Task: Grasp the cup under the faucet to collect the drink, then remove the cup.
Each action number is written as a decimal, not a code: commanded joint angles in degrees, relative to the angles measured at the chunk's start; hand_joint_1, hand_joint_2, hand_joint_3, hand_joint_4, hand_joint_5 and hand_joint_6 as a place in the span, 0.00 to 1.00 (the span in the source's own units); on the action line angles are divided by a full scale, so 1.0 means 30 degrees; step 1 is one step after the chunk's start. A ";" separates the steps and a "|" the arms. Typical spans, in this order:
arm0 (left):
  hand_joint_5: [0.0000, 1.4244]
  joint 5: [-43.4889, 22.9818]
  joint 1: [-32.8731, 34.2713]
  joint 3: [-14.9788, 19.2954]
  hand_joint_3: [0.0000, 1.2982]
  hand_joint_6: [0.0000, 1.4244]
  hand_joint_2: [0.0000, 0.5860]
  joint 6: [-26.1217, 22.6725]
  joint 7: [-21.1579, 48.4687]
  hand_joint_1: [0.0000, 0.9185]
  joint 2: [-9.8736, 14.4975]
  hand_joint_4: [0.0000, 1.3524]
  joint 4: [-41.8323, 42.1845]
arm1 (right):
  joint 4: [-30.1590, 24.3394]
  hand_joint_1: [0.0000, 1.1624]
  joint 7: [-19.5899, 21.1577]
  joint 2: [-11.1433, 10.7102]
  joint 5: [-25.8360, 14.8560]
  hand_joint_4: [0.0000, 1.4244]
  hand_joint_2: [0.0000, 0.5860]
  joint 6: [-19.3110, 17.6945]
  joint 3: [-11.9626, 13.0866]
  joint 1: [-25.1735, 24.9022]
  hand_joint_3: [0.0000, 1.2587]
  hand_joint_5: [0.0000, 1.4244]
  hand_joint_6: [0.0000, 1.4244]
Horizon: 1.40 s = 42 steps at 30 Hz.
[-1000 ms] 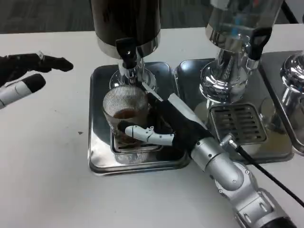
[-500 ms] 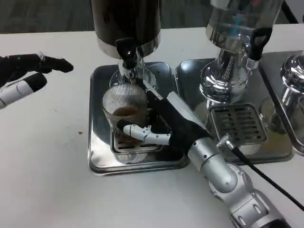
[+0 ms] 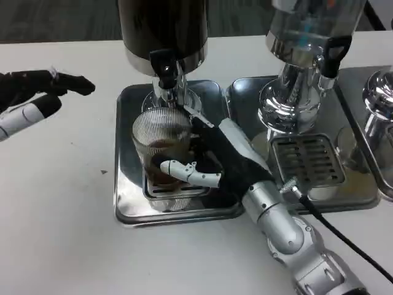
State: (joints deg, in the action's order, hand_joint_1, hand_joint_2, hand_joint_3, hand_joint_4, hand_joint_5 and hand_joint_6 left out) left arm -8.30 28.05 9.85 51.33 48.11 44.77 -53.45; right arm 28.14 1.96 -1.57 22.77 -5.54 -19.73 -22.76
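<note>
White tabletop fills the lower left, dark floor strip along the top edge. Landmark: left steel drip tray, rim reflective. On its grate sits the ribbed clear cup, upright, directly below the black-handled faucet of the dark dispenser; dispenser top is cut off by the frame. Brown drink shows low inside the cup, level hard to read through the ribbing. Right hand reaches onto the tray from its right side and wraps the cup: a white finger crosses the cup's front, other fingers go behind the cup's right side and are mostly hidden, so contact there can't be confirmed. Silver forearm runs off the bottom right corner. Left hand hovers over the table well left of the tray, holding nothing, fingers extended and apart; its wrist is cut off by the left edge. Right of the tray: a second tray with a slotted grate, a clear-tank dispenser above it, top cropped. A third chrome base is partly cut at the right edge.
</note>
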 commanded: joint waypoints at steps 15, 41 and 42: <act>0.15 0.0229 0.0145 -0.0415 0.30 0.17 0.25 -0.0034 0.0087 0.00 0.0113 0.23 -0.0095 | -0.0447 0.49 0.2384 0.0286 0.0528 0.34 0.39 -0.0655 -0.0015 0.1538 0.28 0.37 0.37; 0.15 0.0117 0.0226 -0.1287 0.27 0.17 0.26 0.0100 0.0586 0.00 -0.0933 0.21 -0.0032 | -0.2369 0.52 0.3293 -0.0008 0.0429 0.39 0.44 -0.1168 0.1402 0.2930 0.33 0.42 0.41; 0.15 0.0118 0.0227 -0.1338 0.27 0.17 0.26 0.0114 0.0611 0.00 -0.0983 0.21 -0.0034 | -0.2484 0.52 0.3271 -0.0040 0.0424 0.39 0.44 -0.1138 0.1471 0.2986 0.33 0.42 0.41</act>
State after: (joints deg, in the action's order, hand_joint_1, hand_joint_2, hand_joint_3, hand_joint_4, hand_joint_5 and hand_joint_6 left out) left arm -8.31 28.05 6.22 51.34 49.04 42.39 -53.45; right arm 22.98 10.86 -1.45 24.47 -8.88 -16.34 -14.11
